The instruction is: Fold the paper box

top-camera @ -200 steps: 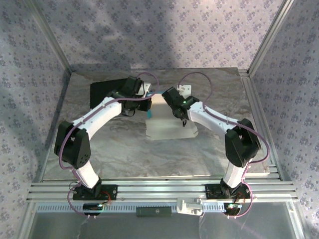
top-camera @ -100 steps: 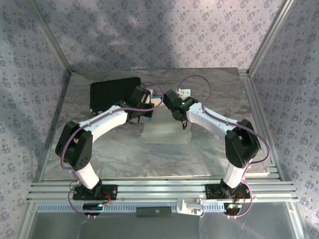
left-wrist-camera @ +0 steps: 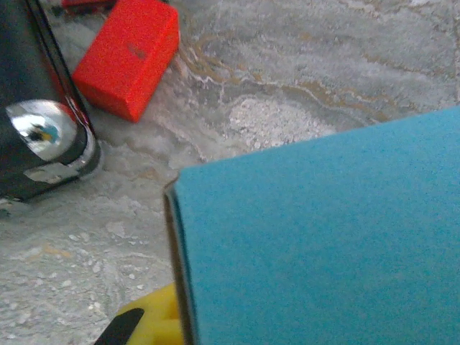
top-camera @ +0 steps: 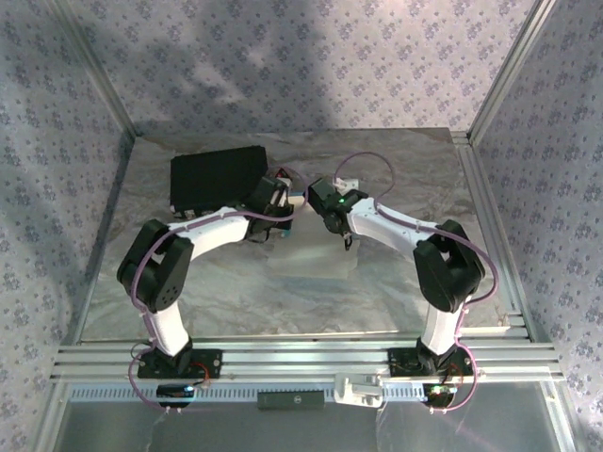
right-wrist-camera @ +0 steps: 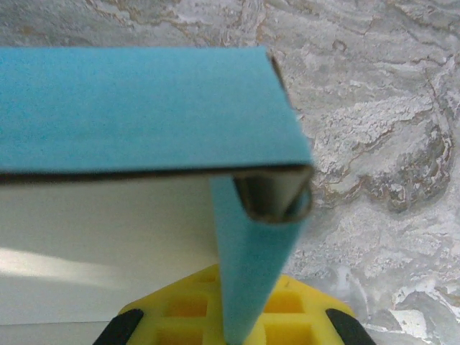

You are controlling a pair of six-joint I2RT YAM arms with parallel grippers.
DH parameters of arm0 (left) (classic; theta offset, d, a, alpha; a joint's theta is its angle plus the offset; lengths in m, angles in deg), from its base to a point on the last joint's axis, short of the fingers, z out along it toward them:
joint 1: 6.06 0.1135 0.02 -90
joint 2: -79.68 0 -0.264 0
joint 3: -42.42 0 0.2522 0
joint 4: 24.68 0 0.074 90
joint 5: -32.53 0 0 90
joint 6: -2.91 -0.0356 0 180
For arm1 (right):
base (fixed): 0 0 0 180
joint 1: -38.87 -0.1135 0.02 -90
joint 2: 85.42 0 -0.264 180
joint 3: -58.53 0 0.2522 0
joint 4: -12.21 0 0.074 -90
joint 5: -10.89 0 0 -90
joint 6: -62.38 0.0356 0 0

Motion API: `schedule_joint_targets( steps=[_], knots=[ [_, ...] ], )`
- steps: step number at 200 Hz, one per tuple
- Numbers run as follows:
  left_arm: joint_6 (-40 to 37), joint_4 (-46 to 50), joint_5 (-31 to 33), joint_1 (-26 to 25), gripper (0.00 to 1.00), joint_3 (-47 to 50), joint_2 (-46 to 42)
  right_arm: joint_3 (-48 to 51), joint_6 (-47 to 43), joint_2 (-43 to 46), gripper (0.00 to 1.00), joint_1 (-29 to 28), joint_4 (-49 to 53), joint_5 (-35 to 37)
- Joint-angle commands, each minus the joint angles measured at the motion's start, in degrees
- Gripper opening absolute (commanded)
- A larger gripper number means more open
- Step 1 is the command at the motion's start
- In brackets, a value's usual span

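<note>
Bench [top-camera: 405,273]: marbled silver, patterned walls on three sides.
Paper box [right-wrist-camera: 144,93]: far-centre, held between both arms, part-folded.
Left end effector [left-wrist-camera: 154,325]: clenched on a cyan panel.
Right end effector [right-wrist-camera: 230,323]: clenched on a narrow flap.
Handling: light, thin card (creases easily); likely best gripped by flap edges near the folds.
Room: black box [top-camera: 212,179] far-left, close; open bench near and right.

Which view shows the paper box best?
The right wrist view: the paper box shows its blue outer face, white inner side and a folded flap. The left wrist view gives one blue panel; from above, the arms cover only its far corners and edges.
</note>
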Motion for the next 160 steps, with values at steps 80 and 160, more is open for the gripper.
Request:
schedule_joint_targets(
  steps=[80,160],
  knots=[
    [2.1,-9.6,-6.7,3.7,0.10,4.1,3.7,0.5,-3.9,-2.3,0.00,-0.3,-4.5,-2.3],
    [5.1,-6.7,8.9,0.8,0.00,4.3,5.6,-1.3,-4.3,-3.9,0.00,-0.2,-3.3,-2.7]
  ],
)
